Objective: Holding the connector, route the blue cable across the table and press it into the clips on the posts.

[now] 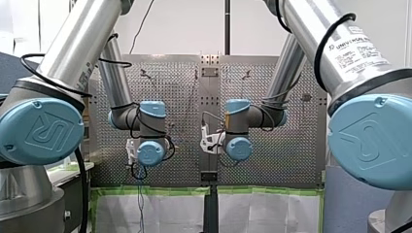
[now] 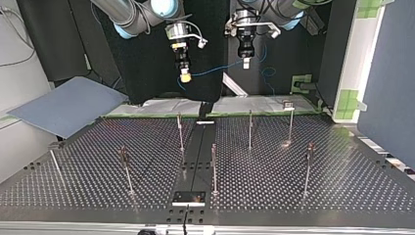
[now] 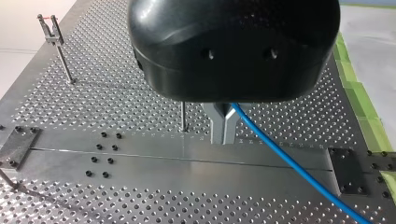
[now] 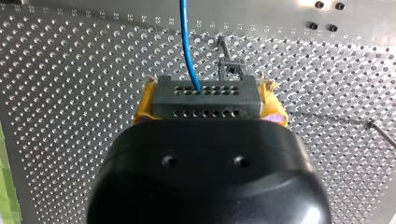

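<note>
Seen from across the table, the right gripper hangs at the left, well above the far edge, its yellow pads clamped on the grey connector. The hold looks square, and the blue cable leaves from a hole near the middle, but a hard tug along the line could, I think, twist the block in the pads. The cable sags in a shallow arc across to the left gripper, whose metal fingers are drawn together with the cable running out beside them. It seems pinched there, though I cannot see the contact itself. If that pinch is loose the cable may slide and the span go slack; if tight, pulling the arms apart would strain the connector. Beyond it the spare cable dangles in loops that could catch. Below, none of the thin posts on the table holds any cable yet, and each clip is small: a slightly off descent could bend a post or miss.
</note>
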Available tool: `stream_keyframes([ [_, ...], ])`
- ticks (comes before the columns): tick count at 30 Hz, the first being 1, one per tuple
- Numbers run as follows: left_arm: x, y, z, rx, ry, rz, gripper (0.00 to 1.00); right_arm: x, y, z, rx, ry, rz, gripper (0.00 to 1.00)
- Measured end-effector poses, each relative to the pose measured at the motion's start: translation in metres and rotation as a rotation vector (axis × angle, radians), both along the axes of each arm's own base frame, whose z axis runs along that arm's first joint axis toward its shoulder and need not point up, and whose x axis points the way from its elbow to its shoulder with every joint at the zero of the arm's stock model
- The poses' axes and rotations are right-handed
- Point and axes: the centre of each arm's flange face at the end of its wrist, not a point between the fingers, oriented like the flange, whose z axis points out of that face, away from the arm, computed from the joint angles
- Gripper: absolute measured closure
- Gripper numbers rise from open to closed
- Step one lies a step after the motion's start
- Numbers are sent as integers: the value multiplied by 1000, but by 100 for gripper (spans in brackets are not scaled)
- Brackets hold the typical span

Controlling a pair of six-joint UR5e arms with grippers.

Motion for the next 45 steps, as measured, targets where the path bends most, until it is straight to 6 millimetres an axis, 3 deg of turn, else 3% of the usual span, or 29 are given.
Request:
stream_keyframes([
  [32, -1, 0, 1, 1, -1, 0, 100, -7, 6, -6, 42, 51, -8, 100],
  [45, -35, 0, -37, 67, 73, 25, 100, -7, 6, -6, 42, 52, -8, 100],
])
